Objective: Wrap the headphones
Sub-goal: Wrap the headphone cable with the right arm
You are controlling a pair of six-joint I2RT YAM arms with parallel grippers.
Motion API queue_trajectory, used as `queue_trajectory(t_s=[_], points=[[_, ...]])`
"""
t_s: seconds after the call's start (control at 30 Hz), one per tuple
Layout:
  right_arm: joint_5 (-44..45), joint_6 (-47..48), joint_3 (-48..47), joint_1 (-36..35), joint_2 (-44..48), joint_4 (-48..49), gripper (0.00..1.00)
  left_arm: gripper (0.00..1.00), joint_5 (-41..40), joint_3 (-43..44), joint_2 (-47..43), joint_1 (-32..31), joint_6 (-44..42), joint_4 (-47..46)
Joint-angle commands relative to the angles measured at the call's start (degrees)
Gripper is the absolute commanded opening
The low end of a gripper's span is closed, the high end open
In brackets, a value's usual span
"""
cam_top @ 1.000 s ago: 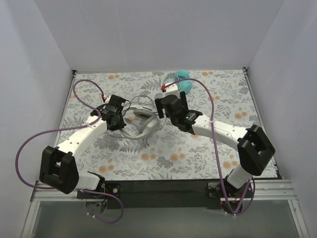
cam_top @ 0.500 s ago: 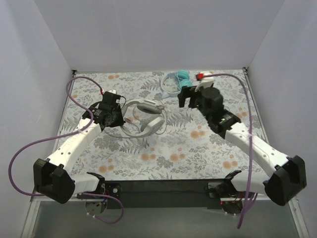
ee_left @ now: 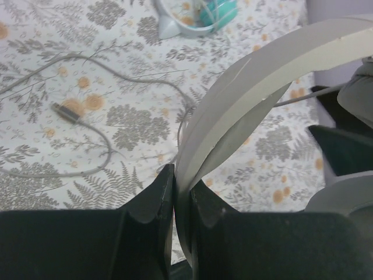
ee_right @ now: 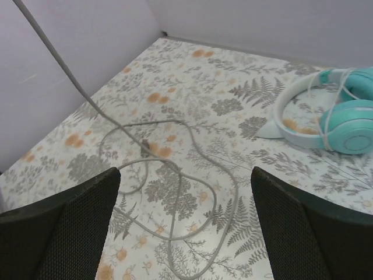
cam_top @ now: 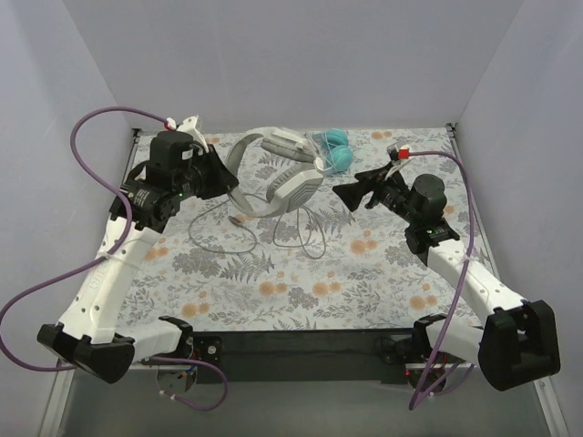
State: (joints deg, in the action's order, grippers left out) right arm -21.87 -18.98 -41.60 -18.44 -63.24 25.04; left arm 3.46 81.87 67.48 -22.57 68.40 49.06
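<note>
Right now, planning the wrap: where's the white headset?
Top view, back centre: white headset, headband clamped in the left gripper, beside the teal pair.

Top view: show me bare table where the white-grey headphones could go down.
Bare: the wide near strip of the floral table, between the thin grey cable loops and the black mounting plate. Crowded: the far middle, with the teal over-ear headphones, the white-grey headphones held aloft and the open right end effector.

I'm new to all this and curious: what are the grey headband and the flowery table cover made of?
The grey headband: probably matte plastic, a smooth stiff curve with clean edges and no shine. The table cover: printed cloth or paper, flat floral pattern without gloss; which one is unclear.
</note>
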Motion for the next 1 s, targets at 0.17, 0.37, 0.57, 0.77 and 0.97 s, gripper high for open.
queue_trajectory(t_s=[0.17, 0.37, 0.57, 0.77, 0.97], points=[[-19.6, -9.8, 3.5, -1.1, -7.8, 36.8, 0.98, 0.00, 9.2, 14.3, 1.8, -0.8, 5.9, 1.6], [-14.9, -2.4, -2.9, -8.1, -13.7, 33.9, 0.98, 0.00, 10.8, 17.8, 2.4, -0.8, 7.9, 2.0], [-13.4, -0.8, -9.6, -13.0, -20.9, 33.6, 0.98, 0.00, 12.0, 22.0, 4.1, -0.8, 9.5, 3.1], [-10.2, -1.8, -13.1, -14.1, -28.5, 35.4, 0.93, 0.00, 13.0, 27.9, 6.9, -0.8, 11.6, 3.9], [-7.3, -7.0, -12.2, -12.6, -30.5, 41.0, 0.51, 0.00, 11.5, 35.4, 9.7, -0.8, 14.7, 3.5]])
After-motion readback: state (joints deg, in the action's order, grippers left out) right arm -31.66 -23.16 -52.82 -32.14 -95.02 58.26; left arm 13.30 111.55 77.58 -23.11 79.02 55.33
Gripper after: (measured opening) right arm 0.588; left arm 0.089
